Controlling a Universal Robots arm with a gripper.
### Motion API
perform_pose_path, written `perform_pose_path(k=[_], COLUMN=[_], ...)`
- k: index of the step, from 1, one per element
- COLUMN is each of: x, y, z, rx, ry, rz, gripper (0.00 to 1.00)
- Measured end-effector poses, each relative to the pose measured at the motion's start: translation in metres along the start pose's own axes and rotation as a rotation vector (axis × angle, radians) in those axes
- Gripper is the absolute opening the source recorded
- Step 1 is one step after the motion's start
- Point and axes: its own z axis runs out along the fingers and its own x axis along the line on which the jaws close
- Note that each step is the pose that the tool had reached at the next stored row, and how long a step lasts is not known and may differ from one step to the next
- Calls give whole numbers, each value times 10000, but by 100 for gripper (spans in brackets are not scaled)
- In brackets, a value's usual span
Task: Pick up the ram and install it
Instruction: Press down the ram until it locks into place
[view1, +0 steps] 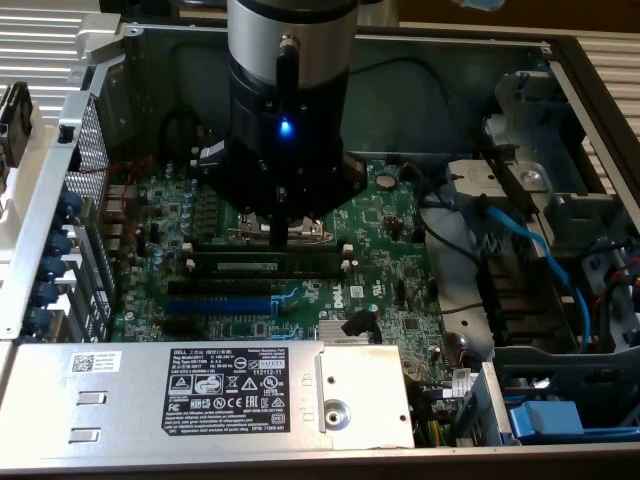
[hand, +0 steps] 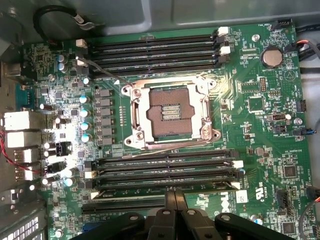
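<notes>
Over the motherboard (view1: 390, 230), we press the ram home.
Beside the CPU socket (hand: 170, 115), the ram (view1: 265, 266) sits in its slot; our gripper (hand: 174, 197), fingers closed and empty, pushes down on it; seating needs straight pressure.

Robot arm, vertical pose: the wide black cylindrical wrist housing, carrying a lit blue indicator lamp on its near face, points straight down. The tool (view1: 283, 238) projects from its underside as a slim dark tip. In the wrist view the tool (hand: 174, 196) shows two black fingers (hand: 169, 200) pressed together, jaws fully closed, with nothing visible between them.
</notes>
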Motion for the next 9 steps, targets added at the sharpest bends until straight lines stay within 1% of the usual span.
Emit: perform_pose_path(k=[1,3,9], x=[-1,-1,-2], y=[-11,-16,-17], z=[0,-1,-1], rx=[-19,-36,-37], ry=[1,3,4], rz=[0,0,-1], gripper=[10,10,10])
